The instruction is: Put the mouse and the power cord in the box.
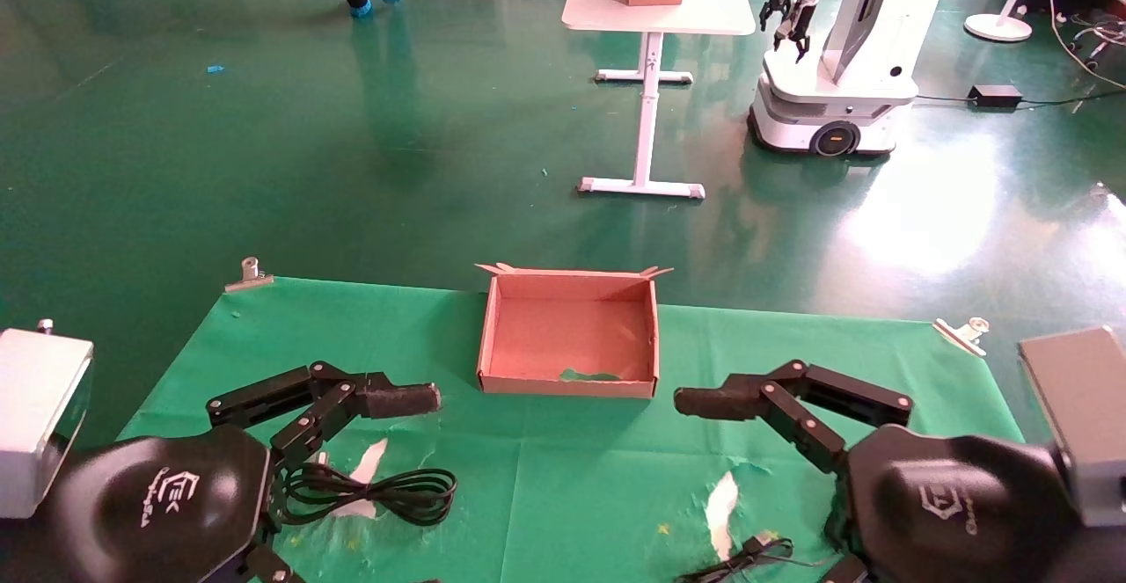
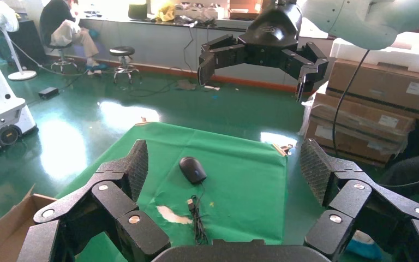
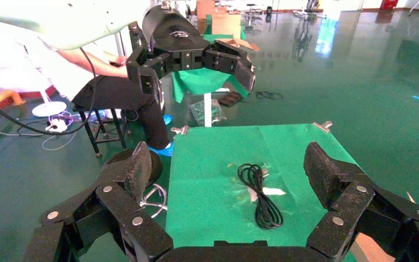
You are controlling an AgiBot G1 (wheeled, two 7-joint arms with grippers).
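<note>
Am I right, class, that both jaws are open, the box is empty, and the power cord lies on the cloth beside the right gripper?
Not quite: the power cord lies beside the left gripper, as the head view shows. The box is empty and both jaws, including the right gripper, are open.

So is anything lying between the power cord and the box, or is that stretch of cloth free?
Nothing visible blocks it. The power cord lies on the green cloth under the left gripper, which hangs open above it. Between cord and box only cloth shows. The box holds nothing yet.
</note>
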